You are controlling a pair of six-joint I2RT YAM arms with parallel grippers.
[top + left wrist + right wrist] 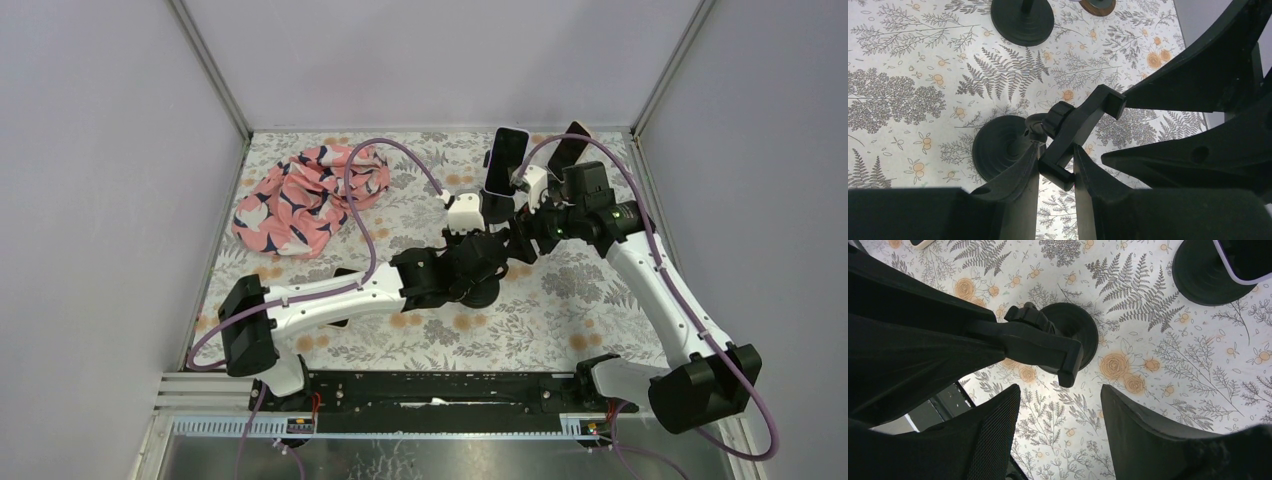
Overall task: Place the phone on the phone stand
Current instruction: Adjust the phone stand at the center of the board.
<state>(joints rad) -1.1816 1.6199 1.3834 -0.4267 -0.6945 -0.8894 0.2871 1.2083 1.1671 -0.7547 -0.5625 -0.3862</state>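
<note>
The phone [508, 152] stood upright in the upper centre-right of the overhead view, behind both wrists. In the right wrist view its pale-rimmed corner [1245, 257] showed at the upper right over a round black base [1198, 277]. It seemed to rest on that second stand, though the contact was cut off by the frame edge.

The phone stand [1075, 127] filled the middle of the left wrist view, its cradle tilted above its disc foot [998, 147]. The left gripper [1056, 150] was clenched on the lower end of that cradle, one finger on each side. The right gripper [1060, 390] was spread, grasping nothing, with the cradle's tip just above the gap between its fingers.

A fern-and-flower table cover [600, 290] lay beneath everything. A pink patterned cloth [310, 195] was bunched at the upper left, well apart from the arms.
</note>
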